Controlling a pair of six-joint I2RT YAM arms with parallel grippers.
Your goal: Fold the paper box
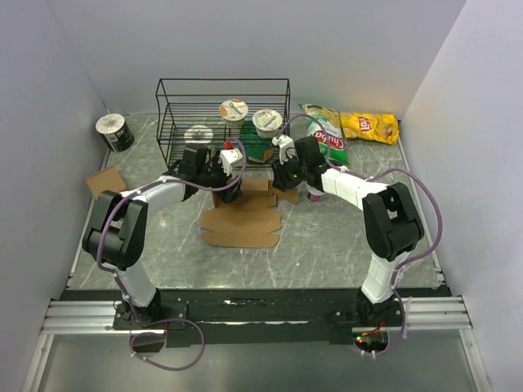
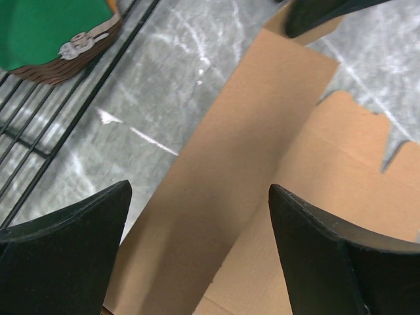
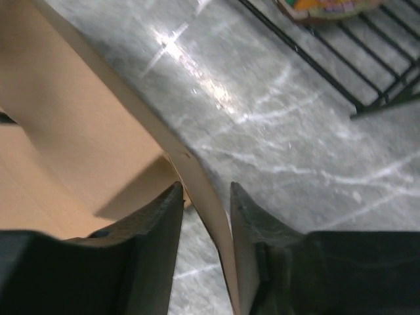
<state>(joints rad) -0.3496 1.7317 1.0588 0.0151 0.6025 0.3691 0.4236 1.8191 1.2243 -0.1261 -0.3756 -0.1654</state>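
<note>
Two bits of clutter sit at the far left of the table [image 1: 343, 245]: a black-and-white tin [image 1: 113, 132] in the back corner and a small cardboard scrap [image 1: 106, 180] nearer me. Next comes my left gripper [image 2: 197, 197], hanging over the left rear part of the paper box [image 1: 241, 220]. Its fingers are spread wide and straddle a long, plain brown panel without visibly touching it. Behind it stands a black wire rack [image 1: 222, 80] with three lidded cups [image 1: 234, 109] on its shelves.

The paper box lies in the middle of the table, just in front of the rack and between the two grippers. It is unprinted brown card, mostly a flat die-cut sheet with a notched front edge and creases showing. The panels at its back end are lifted off the marble.

My right gripper [image 3: 205, 189] is at the box's right rear corner. Its fingers stand only narrowly apart, and the thin edge of a raised flap runs up between them, leaning toward one finger. I cannot tell whether they bite on it.

Furthest right, against the back wall, lie a green bag [image 1: 327, 135] and a yellow bag [image 1: 369, 126] of crisps.
</note>
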